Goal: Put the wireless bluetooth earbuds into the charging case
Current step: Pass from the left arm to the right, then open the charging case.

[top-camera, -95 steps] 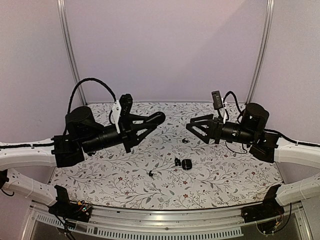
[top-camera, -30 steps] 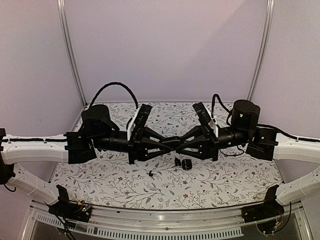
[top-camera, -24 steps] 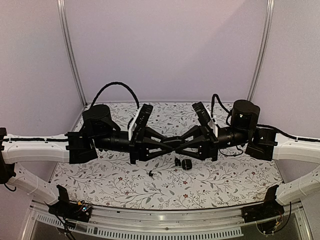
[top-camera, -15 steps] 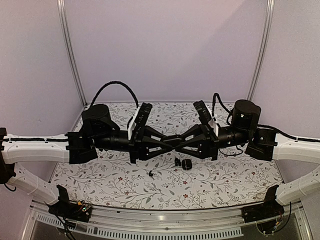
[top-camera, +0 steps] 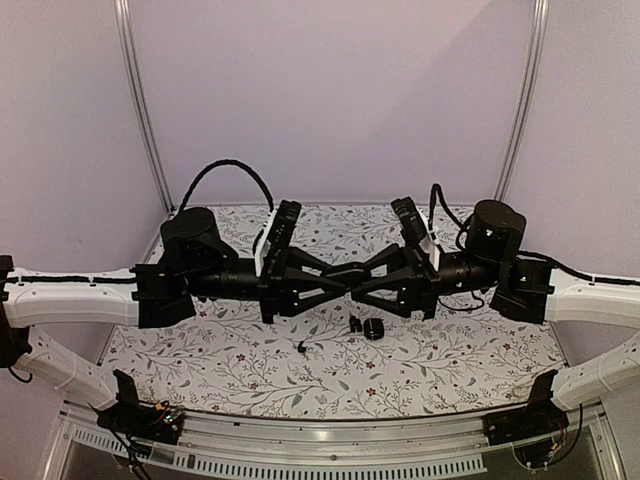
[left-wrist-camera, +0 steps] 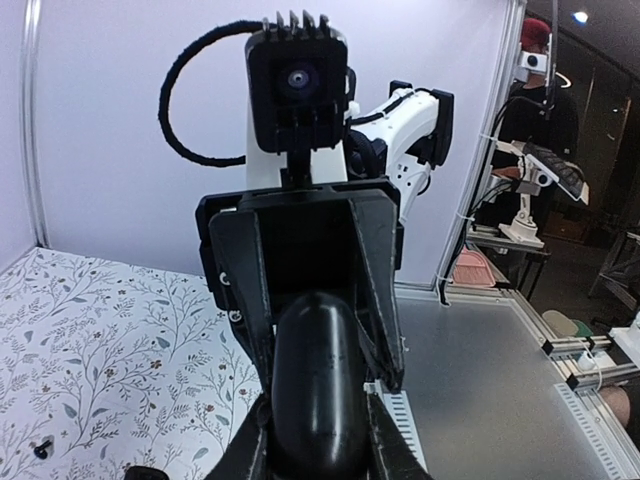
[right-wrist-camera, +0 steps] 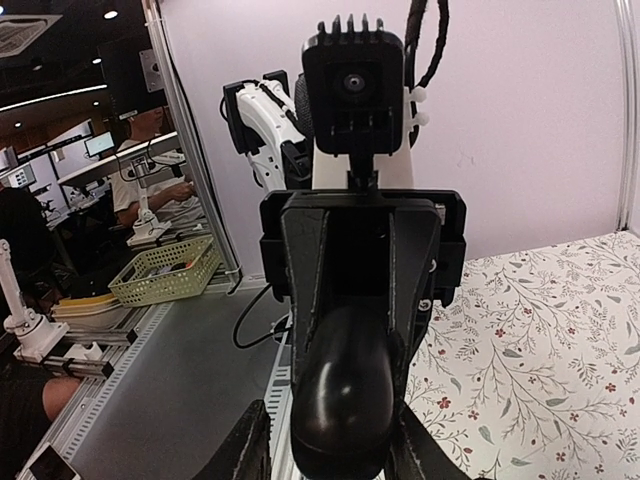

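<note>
A black pebble-shaped charging case [top-camera: 352,271] hangs in mid-air over the table's middle, between the two grippers, which meet tip to tip. My left gripper [top-camera: 345,273] is shut on the case [left-wrist-camera: 320,380], its fingers [left-wrist-camera: 250,452] pressed against both sides. My right gripper [top-camera: 362,272] surrounds the other end of the case [right-wrist-camera: 345,390] with its jaws slightly apart, and a gap shows beside its left finger [right-wrist-camera: 250,445]. Tiny black earbuds [top-camera: 300,347] lie on the table below, one [top-camera: 355,324] nearer the centre. Another earbud [left-wrist-camera: 41,450] shows in the left wrist view.
A small round black piece [top-camera: 372,329] sits on the floral tablecloth [top-camera: 240,370] beside the central earbud. Metal frame posts [top-camera: 140,110] stand at the back corners. Both arms stretch level across the table's middle.
Both grippers, joined on the case, have shifted slightly toward the front of the table. The right jaws have closed partway around the case. The left grip is unchanged.
</note>
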Available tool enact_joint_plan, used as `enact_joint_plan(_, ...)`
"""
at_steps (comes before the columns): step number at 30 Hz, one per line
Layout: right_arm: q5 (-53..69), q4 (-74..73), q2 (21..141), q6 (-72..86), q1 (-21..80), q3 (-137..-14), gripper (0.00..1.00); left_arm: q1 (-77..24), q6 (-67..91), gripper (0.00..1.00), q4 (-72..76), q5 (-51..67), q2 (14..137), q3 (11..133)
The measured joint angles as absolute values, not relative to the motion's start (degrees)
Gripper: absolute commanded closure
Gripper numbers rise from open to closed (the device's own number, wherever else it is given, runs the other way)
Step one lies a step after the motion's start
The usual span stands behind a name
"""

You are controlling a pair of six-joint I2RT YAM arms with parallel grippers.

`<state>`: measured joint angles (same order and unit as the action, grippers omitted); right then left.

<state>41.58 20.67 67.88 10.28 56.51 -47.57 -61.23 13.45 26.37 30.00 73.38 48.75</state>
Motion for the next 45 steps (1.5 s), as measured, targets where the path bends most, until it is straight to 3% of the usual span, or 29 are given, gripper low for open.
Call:
enact_joint_plan(11, 40.4, 22.2, 67.8, 11.1, 56.5, -47.1, 0.79, -61.6, 13.5, 0.85, 27.2, 29.1, 73.4, 48.8)
enact_joint_plan(13, 39.8, 22.3, 67.7, 11.1, 56.4, -47.0, 0.81, -61.6, 13.5, 0.79, 27.1, 28.7, 73.4, 48.8)
enact_joint_plan(15, 39.5, 22.4, 67.6, 10.9, 56.4, -46.8, 0.83, -61.7, 13.5, 0.64, 27.0, 28.5, 73.4, 48.8)
enact_joint_plan(18, 39.7, 22.3, 67.5, 10.9, 56.6, -46.6, 0.85, -61.8, 12.6, 0.51, 26.2, 27.6, 73.4, 48.8)
enact_joint_plan(23, 39.7, 21.6, 67.3, 10.8, 57.0, -46.4, 0.86, -61.8, 11.0, 0.36, 23.2, 25.4, 72.1, 48.8)
enact_joint_plan(27, 39.6, 21.0, 66.5, 10.7, 57.1, -45.9, 0.86, -61.8, 9.8, 0.29, 21.3, 23.4, 69.7, 48.7)
enact_joint_plan(45, 37.2, 16.3, 66.3, 8.0, 57.2, -45.7, 0.91, -61.8, 9.9, 0.34, 16.5, 21.6, 72.7, 51.5)
